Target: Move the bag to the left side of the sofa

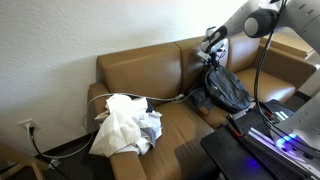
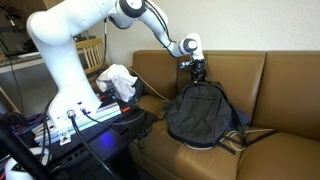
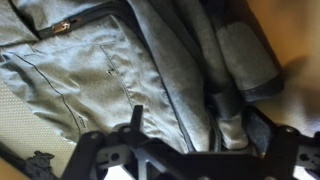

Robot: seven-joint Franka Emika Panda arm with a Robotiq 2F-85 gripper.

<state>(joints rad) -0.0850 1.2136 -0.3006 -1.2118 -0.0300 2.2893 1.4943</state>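
Observation:
A dark grey backpack (image 1: pixel 228 90) stands upright on a brown sofa (image 1: pixel 140 70), against the backrest; it also shows in an exterior view (image 2: pixel 200 115). My gripper (image 1: pixel 212 50) is at the bag's top in both exterior views (image 2: pixel 198 72), and the bag rises to a peak under it. In the wrist view grey bag fabric (image 3: pixel 110 70) fills the picture. The gripper (image 3: pixel 200 130) has its fingers open around a bunch of fabric and the top handle strap (image 3: pixel 232 128).
A heap of white cloth (image 1: pixel 125 125) (image 2: pixel 118 78) lies on the sofa's other seat, also seen behind the robot base. A cable (image 1: pixel 165 98) runs along the seat. Black equipment with wires (image 2: pixel 90 125) stands in front of the sofa.

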